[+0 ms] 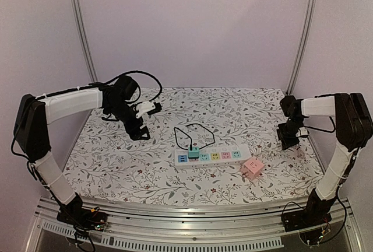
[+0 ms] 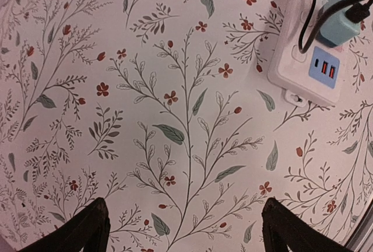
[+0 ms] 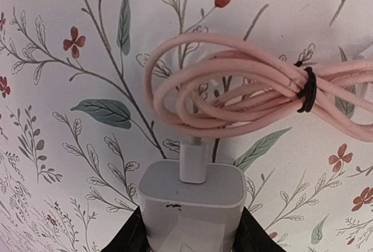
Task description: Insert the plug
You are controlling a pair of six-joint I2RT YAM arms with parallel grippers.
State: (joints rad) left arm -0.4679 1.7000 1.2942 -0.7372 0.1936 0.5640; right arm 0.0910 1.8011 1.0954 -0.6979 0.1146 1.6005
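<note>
My right gripper [image 3: 189,237] is shut on a white charger plug [image 3: 192,196], held just above the floral tablecloth. A coiled pink cable [image 3: 245,88], bound with a black tie [image 3: 307,88], runs out of the plug's top. In the top view this gripper [image 1: 289,139] is at the right edge, right of the white power strip [image 1: 213,156]. The strip holds a teal plug [image 1: 193,151] with a black cord. My left gripper [image 1: 137,128] is open and empty, left of and beyond the strip. In its wrist view [image 2: 183,228] the strip's end [image 2: 303,59] is at the upper right.
A pink cube adapter [image 1: 253,168] lies just in front of the strip's right end. The black cord [image 1: 189,130] loops behind the strip. The strip's end has blue USB ports [image 2: 324,65]. Metal posts stand at the back corners.
</note>
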